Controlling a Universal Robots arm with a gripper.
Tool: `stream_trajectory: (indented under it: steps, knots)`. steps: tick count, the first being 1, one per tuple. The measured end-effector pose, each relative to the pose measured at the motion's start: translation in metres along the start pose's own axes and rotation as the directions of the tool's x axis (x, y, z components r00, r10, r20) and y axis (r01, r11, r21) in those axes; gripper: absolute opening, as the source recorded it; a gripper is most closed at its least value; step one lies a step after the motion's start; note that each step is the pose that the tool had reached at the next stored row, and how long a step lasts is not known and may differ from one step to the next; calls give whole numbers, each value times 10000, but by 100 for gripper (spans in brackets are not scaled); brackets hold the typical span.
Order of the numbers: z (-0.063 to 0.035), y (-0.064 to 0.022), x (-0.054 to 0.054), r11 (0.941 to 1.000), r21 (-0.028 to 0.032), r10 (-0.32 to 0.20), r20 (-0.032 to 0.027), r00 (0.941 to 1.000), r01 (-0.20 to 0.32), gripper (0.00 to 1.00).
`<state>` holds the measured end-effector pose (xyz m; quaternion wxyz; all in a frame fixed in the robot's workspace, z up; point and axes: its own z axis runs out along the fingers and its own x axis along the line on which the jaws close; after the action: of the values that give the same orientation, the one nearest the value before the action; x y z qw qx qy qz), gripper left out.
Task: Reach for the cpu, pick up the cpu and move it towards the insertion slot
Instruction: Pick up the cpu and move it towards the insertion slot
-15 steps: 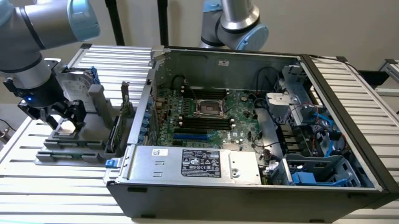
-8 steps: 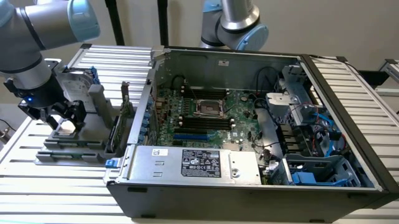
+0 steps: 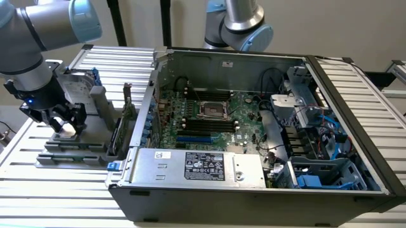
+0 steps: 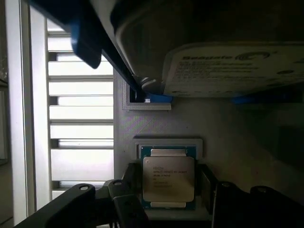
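Note:
The cpu [image 4: 168, 178], a small square chip with a silvery top, lies flat in its recess on the grey holder [image 4: 247, 137]. My gripper [image 4: 168, 190] is lowered over it and stands open. One dark finger [image 4: 134, 183] flanks the chip on one side, the other sits close on the opposite side. In the exterior view my gripper [image 3: 65, 124] hangs over the holder [image 3: 70, 154] at the exterior view's left, outside the computer case. The insertion slot [image 3: 212, 110], a shiny metal frame with a dark centre, sits on the motherboard inside the open case.
A silver hard drive [image 3: 79, 88] with blue rails stands upright on the holder just behind my gripper, and looms close in the wrist view [image 4: 228, 66]. The case wall [image 3: 142, 111] separates holder and motherboard. A power supply [image 3: 197, 166] fills the case front. Another arm [image 3: 238, 23] stands behind.

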<state>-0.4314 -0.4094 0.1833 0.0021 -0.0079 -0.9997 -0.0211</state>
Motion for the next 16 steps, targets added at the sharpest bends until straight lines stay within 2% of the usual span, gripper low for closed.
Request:
stream_trajectory:
  steps: [10,16]
  knots:
    - [-5,0,0,10000,2,52,-79,10000,-52,62]
    - [-11,0,-5,10000,2,70,-104,9999,-70,62]
